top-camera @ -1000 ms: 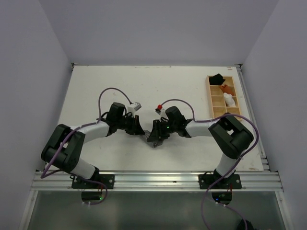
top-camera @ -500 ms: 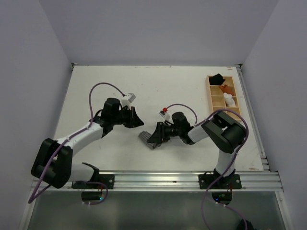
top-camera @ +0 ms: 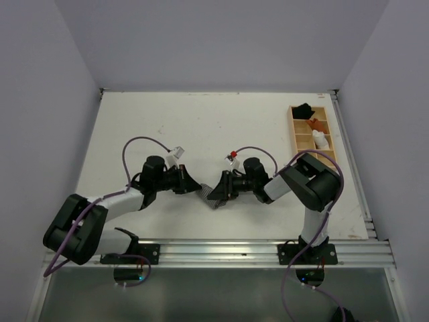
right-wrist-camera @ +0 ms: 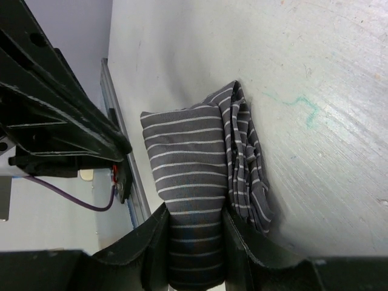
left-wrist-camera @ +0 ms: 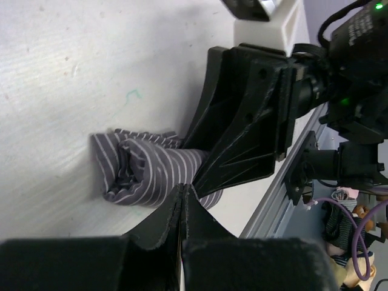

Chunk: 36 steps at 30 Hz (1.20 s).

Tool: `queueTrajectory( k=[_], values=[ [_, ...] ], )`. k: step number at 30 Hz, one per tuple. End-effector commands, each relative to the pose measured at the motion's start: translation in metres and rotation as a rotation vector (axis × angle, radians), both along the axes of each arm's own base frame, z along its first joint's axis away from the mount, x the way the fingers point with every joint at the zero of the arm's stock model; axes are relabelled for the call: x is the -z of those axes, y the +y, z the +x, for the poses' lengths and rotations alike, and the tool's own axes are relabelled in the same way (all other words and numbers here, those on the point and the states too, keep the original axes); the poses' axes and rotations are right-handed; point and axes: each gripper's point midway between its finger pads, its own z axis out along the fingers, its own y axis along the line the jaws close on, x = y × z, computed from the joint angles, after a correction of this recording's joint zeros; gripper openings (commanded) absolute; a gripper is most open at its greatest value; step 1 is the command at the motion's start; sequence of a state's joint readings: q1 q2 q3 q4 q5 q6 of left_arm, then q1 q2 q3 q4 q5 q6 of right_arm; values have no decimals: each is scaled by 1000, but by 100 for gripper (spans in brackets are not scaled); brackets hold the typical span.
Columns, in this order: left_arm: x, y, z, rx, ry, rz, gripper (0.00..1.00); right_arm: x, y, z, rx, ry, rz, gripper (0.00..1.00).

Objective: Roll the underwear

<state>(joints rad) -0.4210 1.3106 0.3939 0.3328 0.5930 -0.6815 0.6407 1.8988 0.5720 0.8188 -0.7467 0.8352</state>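
Note:
The underwear (top-camera: pixel 204 193) is a rolled bundle of grey cloth with fine white stripes, lying on the white table (top-camera: pixel 201 127) near the front middle. My right gripper (top-camera: pixel 216 193) is shut on one end of the roll (right-wrist-camera: pixel 188 163), with a finger (right-wrist-camera: pixel 151 242) on each side. My left gripper (top-camera: pixel 194 186) is shut and empty. In the left wrist view its tip (left-wrist-camera: pixel 183 189) is close to the near side of the roll (left-wrist-camera: pixel 145 173), and whether it touches is unclear. The right gripper's black fingers (left-wrist-camera: pixel 242 127) show behind the roll.
A wooden compartment tray (top-camera: pixel 296 137) stands at the back right with a black bundle (top-camera: pixel 303 108), an orange bundle (top-camera: pixel 314 124) and a white bundle (top-camera: pixel 321 139). A metal rail (top-camera: pixel 214 251) runs along the table's near edge, in front of the roll.
My left gripper pulled away up and to the left, then came back down beside the roll. My right gripper has kept its hold, and the roll has barely shifted.

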Motion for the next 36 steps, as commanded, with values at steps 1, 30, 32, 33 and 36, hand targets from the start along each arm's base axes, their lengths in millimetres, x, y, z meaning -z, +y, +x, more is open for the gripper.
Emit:
queueTrajectory(
  k=[1,30,32,33,36],
  values=[
    [-23,-13,6,23,-97,-104,0,58,-28,-24,41,160,-178,28],
    [70,-35,14,100,66,-7,0,50,-51,9,166,93,-447,53],
    [72,-36,14,109,65,-1,0,42,-51,16,177,68,-462,54],
    [72,-36,16,112,66,4,0,38,-51,23,193,48,-469,54],
    [74,-37,17,126,64,19,0,30,-56,30,215,15,-496,55]
  ],
)
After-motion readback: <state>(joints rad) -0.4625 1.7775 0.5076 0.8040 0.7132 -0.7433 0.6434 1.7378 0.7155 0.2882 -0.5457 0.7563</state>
